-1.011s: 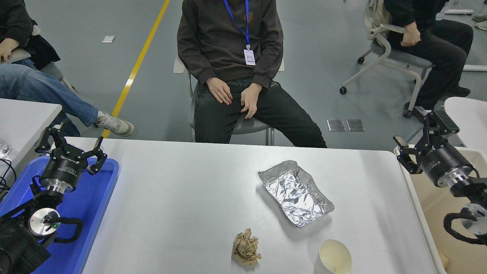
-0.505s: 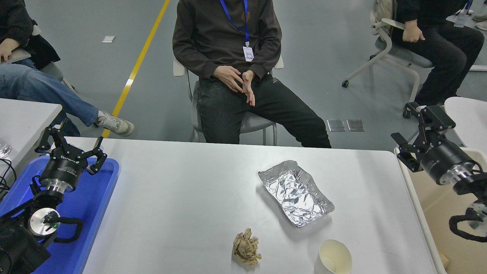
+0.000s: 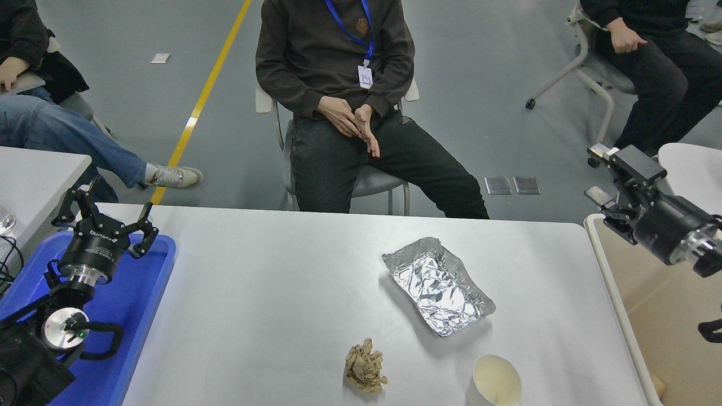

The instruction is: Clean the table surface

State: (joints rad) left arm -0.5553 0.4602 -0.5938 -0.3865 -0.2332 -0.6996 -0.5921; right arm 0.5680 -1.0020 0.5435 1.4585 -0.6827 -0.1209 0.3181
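Note:
The table surface point(image 3: 271, 293) is a wide grey-white top. On it lie a crumpled foil tray point(image 3: 439, 285) right of centre, a crumpled brown paper ball point(image 3: 365, 366) near the front, and a white paper cup point(image 3: 494, 381) at the front right. My right gripper point(image 3: 608, 181) hangs open over the table's far right corner, above the beige bin, holding nothing. My left gripper point(image 3: 104, 214) stays parked and open over the blue tray point(image 3: 138, 293) at the left.
A beige bin point(image 3: 671, 327) stands against the table's right edge. A person point(image 3: 350, 84) sits at the far side with hands together in the lap. Other seated people are at the top corners. Another white table point(image 3: 34, 175) is at the left.
My right gripper has risen and swung rightward, away from the table. The seated person brought both hands together. The left arm has not moved.

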